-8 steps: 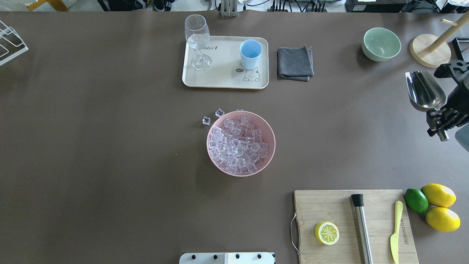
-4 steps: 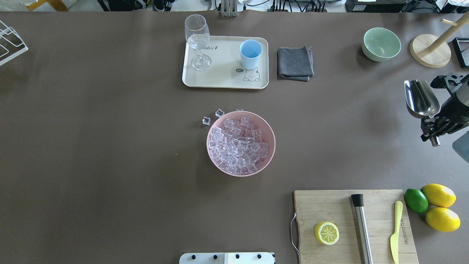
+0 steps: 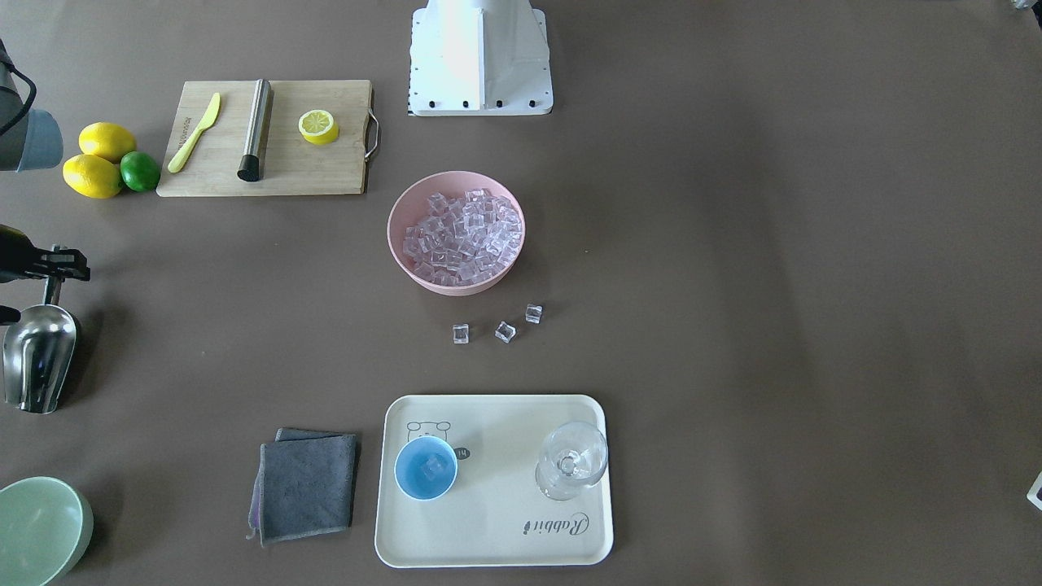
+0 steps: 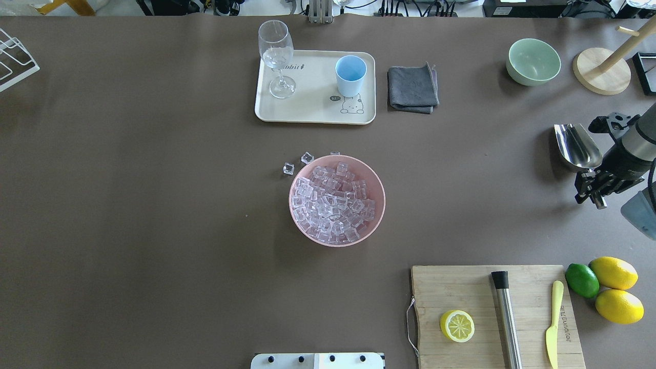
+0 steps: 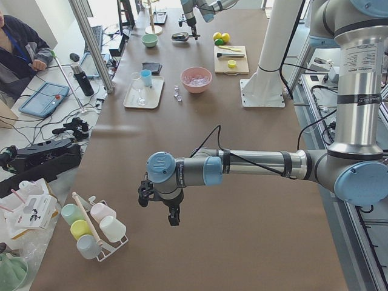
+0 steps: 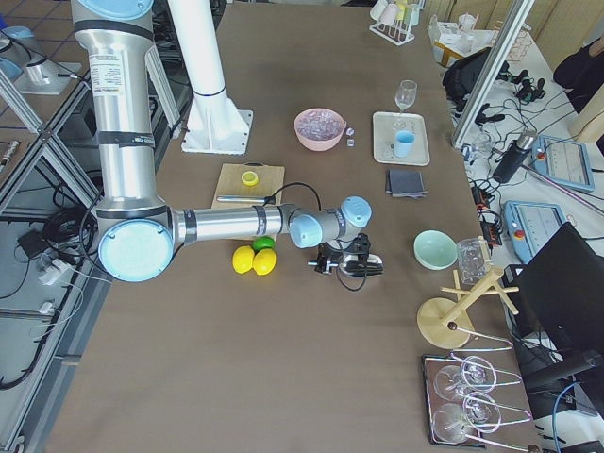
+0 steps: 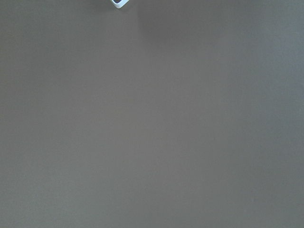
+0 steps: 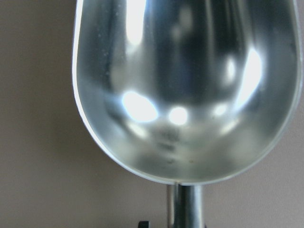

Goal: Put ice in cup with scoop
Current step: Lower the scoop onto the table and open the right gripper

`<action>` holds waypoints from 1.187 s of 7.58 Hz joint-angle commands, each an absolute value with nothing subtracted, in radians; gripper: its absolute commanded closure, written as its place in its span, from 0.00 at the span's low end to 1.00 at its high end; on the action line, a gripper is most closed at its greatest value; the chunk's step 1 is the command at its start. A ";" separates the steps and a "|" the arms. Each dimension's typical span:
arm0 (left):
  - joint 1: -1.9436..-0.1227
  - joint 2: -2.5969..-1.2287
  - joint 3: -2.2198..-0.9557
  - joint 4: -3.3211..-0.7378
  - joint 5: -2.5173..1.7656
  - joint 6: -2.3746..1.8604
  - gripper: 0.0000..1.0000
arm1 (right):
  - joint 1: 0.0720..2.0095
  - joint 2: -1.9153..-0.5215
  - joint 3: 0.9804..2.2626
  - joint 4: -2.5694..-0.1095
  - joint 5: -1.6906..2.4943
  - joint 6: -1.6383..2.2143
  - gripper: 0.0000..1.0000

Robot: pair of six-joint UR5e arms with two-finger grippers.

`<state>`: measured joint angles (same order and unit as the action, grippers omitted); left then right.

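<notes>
Around the short handle of the scoop (image 4: 576,146), the right gripper (image 4: 597,180) sits at the far right edge of the table (image 4: 154,205), jaws opening to let go of it. The scoop's trough is open side up, resting on the table, and the wrist view shows it empty. Most ice (image 4: 335,202) is heaped in the pink bowl (image 3: 456,286) mid-table. Three loose cubes (image 3: 505,331) lie just beside the bowl on the tray side. The cup (image 4: 351,74) stands upright on the tray (image 4: 312,110) with one cube (image 3: 432,465) inside and a stemmed glass (image 4: 277,56) nearby. The left gripper (image 5: 159,206) hangs over bare table, well apart; spread or pressed, can't tell.
</notes>
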<state>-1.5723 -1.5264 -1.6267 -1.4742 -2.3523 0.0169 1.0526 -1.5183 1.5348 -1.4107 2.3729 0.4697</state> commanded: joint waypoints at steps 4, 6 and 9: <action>-1.572 -1.526 -1.621 -1.474 -2.350 0.017 0.02 | 1.240 -1.514 1.704 -1.442 2.453 0.468 0.00; -1.572 -1.526 -1.620 -1.476 -2.350 0.017 0.02 | 1.372 -1.512 1.787 -1.570 2.485 0.454 0.00; -1.574 -1.528 -1.609 -1.476 -2.352 0.017 0.02 | 1.552 -1.537 1.801 -1.778 2.369 0.105 0.00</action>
<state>-1.5729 -1.5273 -1.6120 -1.4755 -2.3507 0.0163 1.4369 -1.5219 1.8068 -1.6392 2.4572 0.3847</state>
